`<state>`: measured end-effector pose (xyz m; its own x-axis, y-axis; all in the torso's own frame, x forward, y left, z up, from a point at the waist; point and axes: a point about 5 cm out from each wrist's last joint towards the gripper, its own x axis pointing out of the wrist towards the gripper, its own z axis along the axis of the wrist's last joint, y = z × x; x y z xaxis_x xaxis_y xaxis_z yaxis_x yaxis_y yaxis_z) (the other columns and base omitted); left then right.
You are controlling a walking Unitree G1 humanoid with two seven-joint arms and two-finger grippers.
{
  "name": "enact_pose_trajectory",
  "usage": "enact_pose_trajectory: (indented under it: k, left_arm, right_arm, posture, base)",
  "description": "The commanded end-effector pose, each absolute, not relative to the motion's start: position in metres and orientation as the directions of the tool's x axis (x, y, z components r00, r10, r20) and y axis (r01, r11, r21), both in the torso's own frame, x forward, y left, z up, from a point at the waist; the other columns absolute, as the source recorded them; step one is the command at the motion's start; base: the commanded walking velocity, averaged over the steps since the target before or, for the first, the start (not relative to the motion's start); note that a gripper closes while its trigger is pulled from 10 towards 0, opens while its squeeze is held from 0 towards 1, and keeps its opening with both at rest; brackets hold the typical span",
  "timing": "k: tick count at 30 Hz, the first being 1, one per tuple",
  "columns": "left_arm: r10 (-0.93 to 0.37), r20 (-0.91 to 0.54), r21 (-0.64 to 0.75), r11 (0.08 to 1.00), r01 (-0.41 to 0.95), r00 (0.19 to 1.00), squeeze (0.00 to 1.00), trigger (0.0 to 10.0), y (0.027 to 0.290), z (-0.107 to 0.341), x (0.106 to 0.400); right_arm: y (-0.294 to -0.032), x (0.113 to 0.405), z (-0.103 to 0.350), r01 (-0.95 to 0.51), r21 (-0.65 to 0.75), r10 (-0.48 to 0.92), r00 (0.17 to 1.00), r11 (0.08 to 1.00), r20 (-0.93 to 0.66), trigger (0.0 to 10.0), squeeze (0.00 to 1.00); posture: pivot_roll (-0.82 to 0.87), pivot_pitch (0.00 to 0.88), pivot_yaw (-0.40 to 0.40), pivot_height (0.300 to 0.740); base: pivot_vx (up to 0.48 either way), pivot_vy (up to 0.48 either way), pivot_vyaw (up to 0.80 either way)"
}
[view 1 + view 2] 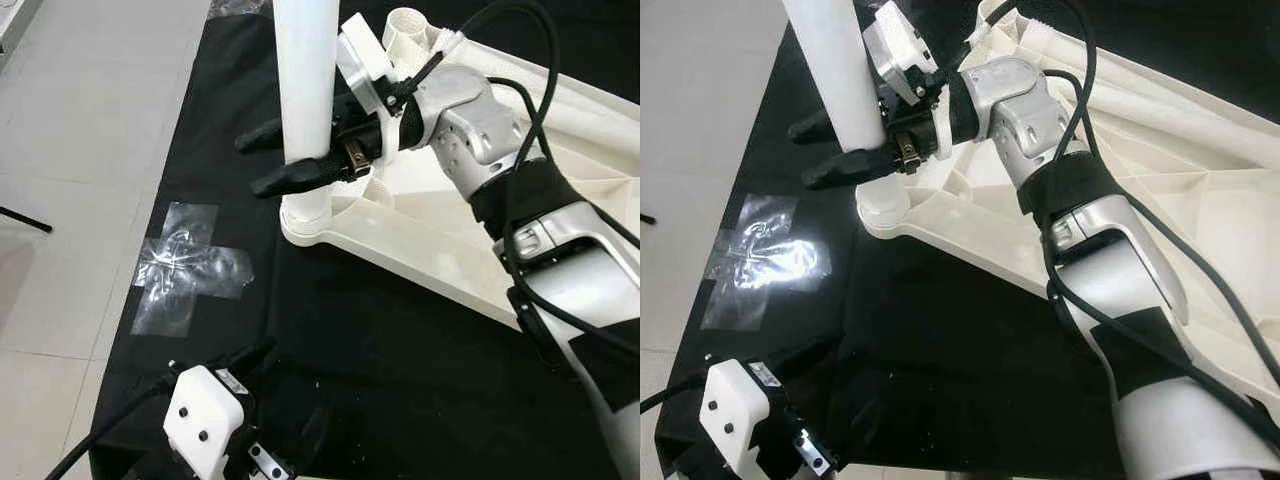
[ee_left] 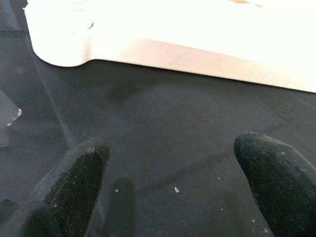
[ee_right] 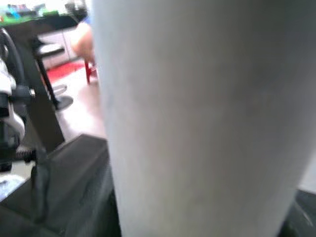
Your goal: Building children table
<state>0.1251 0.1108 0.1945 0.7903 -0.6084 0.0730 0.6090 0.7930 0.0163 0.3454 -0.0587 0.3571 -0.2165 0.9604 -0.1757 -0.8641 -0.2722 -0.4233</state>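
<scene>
A: What is underneath?
B: A black cloth (image 1: 400,340) on a table above a pale tiled floor (image 1: 70,150), with a clear tape cross (image 1: 190,265) at its left.

A: And the table parts?
B: The white tabletop (image 1: 450,250) lies upside down at the far right. A white leg (image 1: 305,80) stands upright in its near-left corner socket.

A: The tools?
B: The right tool (image 1: 290,155) grips that leg, one finger on each side. The left tool (image 2: 173,192) hangs low over the cloth, fingers spread wide, holding nothing.

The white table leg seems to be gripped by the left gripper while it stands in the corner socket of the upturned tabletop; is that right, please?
Not quite: the right gripper grips the white table leg, as the left eye view shows. The leg does stand in the corner socket of the upturned tabletop.
</scene>
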Motion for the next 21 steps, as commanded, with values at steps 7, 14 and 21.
enact_pose_trajectory:
  k: [7,14,21]
  left_arm:
    - [-0.617,0.054,-0.011,0.786,0.619,0.785,0.00,10.0,0.109,0.193,0.121]
    - [-0.618,0.051,-0.011,0.785,0.619,0.784,0.00,10.0,0.109,0.193,0.121]
    - [-0.619,0.049,-0.011,0.784,0.620,0.784,0.00,10.0,0.109,0.193,0.122]
  right_arm:
    - [-0.067,0.358,0.311,-0.935,-0.286,0.954,-0.133,-0.211,-0.269,10.0,0.00]
    - [-0.073,0.359,0.308,-0.948,-0.284,0.971,-0.076,-0.141,-0.228,10.0,0.00]
    - [-0.081,0.360,0.307,-0.958,-0.283,0.982,-0.002,-0.056,-0.190,10.0,0.00]
  posture:
    - [0.08,0.472,-0.141,0.740]
    - [0.08,0.470,-0.138,0.740]
    - [0.08,0.469,-0.136,0.740]
  base:
    - [0.000,0.000,0.00]
    - [0.000,0.000,0.00]
    - [0.000,0.000,0.00]
